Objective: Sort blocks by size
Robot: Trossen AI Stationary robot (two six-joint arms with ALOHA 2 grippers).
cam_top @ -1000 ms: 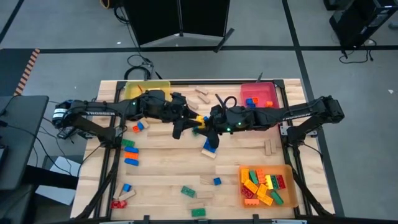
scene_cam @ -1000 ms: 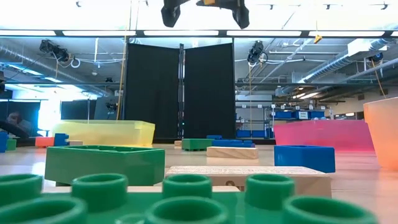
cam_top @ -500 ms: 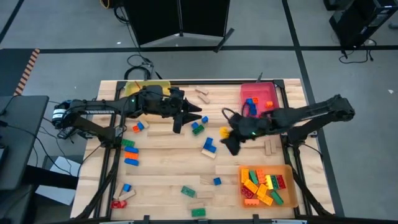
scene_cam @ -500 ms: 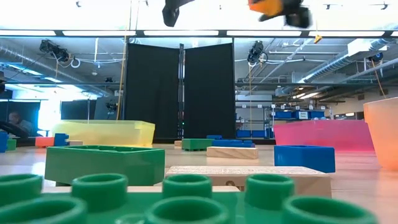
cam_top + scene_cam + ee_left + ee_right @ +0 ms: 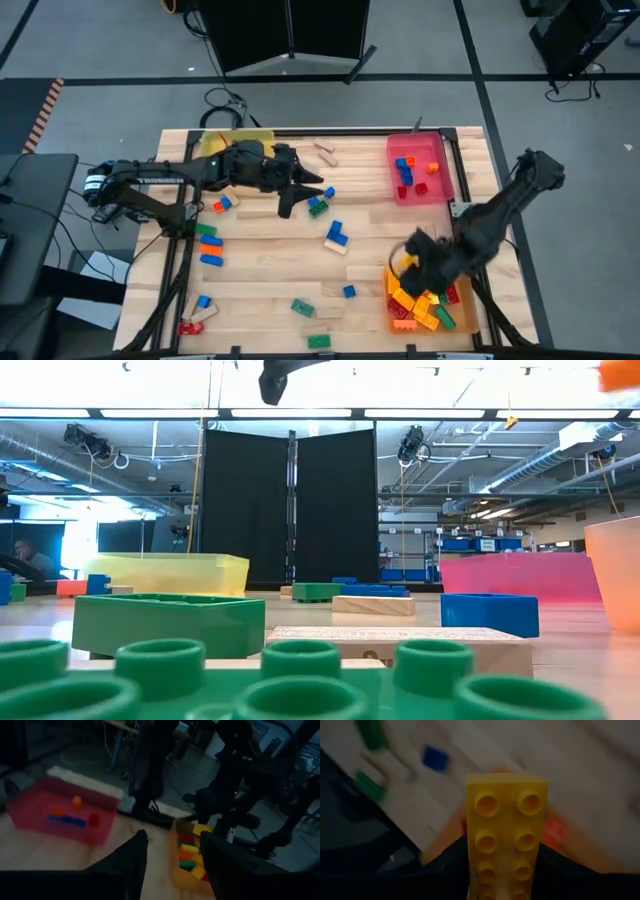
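1. Nearest the low camera lies a green studded brick [image 5: 250,680] on the desk [image 5: 260,270], with a plain tan wooden block [image 5: 400,645] and another green brick [image 5: 165,622] just behind it. They look light and rigid, so I judge a grip across the flat side walls safer than one over the studs.

2. At the near right corner of the desk, the right gripper [image 5: 425,272] hangs over the orange tray [image 5: 470,300]. Its fingers are clenched on a long yellow brick [image 5: 506,835], 2 studs wide, gripped across its narrow width at one end. The plastic is hard, smooth and likely slippery, so the side-wall hold seems the right one.

3. The orange tray holds a heap of larger bricks in yellow, orange, red and green. A brick let go here would probably land safely, though it may bounce or lodge crooked on the pile.

4. In the middle of the desk, loose blocks are scattered well apart: an L-shaped blue brick [image 5: 336,234], a small blue one [image 5: 348,291] and a green one [image 5: 301,307]. The small ones offer little wall to pinch.

5. Farther back, the left gripper [image 5: 318,184] hovers above the desk near a green brick [image 5: 318,207], its fingers released and holding nothing.

6. At the far edge sit the red tray [image 5: 441,176], holding a few small bricks, and the yellow tray [image 5: 212,146].
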